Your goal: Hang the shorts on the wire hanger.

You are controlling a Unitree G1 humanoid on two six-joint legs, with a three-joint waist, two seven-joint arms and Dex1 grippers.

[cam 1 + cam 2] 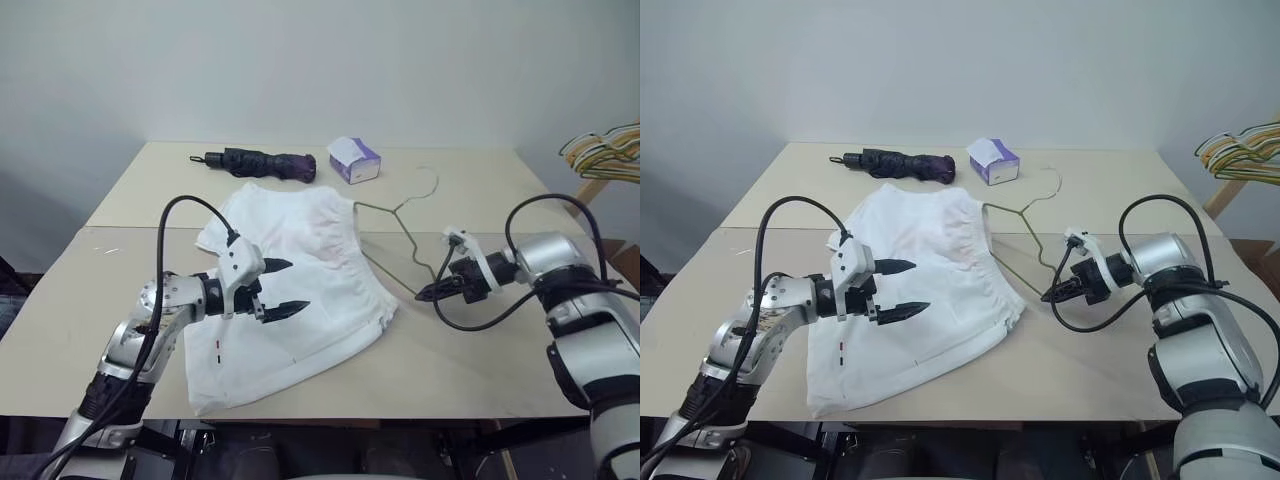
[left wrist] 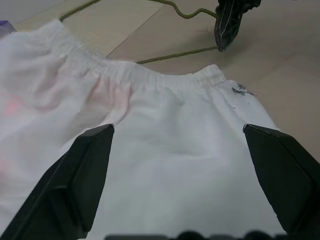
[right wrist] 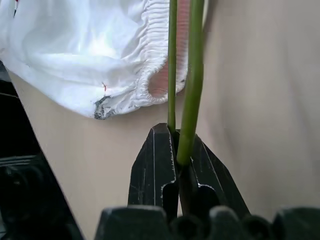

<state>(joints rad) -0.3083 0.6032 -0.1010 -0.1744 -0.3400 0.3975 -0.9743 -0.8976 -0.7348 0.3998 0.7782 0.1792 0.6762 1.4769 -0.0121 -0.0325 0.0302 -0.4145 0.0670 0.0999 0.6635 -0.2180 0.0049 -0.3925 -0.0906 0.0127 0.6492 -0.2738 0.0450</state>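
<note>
A: Shorts (image 1: 290, 280): white cloth, spread flat on the table (image 1: 480, 370), centre of the head views. Elastic waistband faces right; pink patch near the upper middle; small dark mark by the lower-right corner.

B: Wire hanger (image 1: 395, 235): olive green, lying on the table just right of the shorts, hook toward the upper right. Its left end touches or slips under the waistband edge; I cannot tell which.

A: Right gripper (image 1: 425, 294): clenched on the wire hanger at its lower corner. The right wrist view shows two strands of wire running out from between the closed fingers toward the waistband.

B: Left gripper (image 1: 285, 287): released, fingers spread wide, hovering over the shorts at centre left, grasping nothing.

A: Handling note, as judgement: the step looks like feeding the hanger into the waist opening. The grip sits on one corner, so the far end may swing; keep the wire low and level against the table. The left gripper would do well to pinch only the top layer of waistband and lift it, making a mouth for the wire.

B: Containers: one tissue box (image 1: 354, 160), white and purple, top centre beside a folded dark umbrella (image 1: 255, 164). A white tissue sticks out of the top. Bunch of yellow and green hangers (image 1: 605, 152), far right edge, off the table.
</note>
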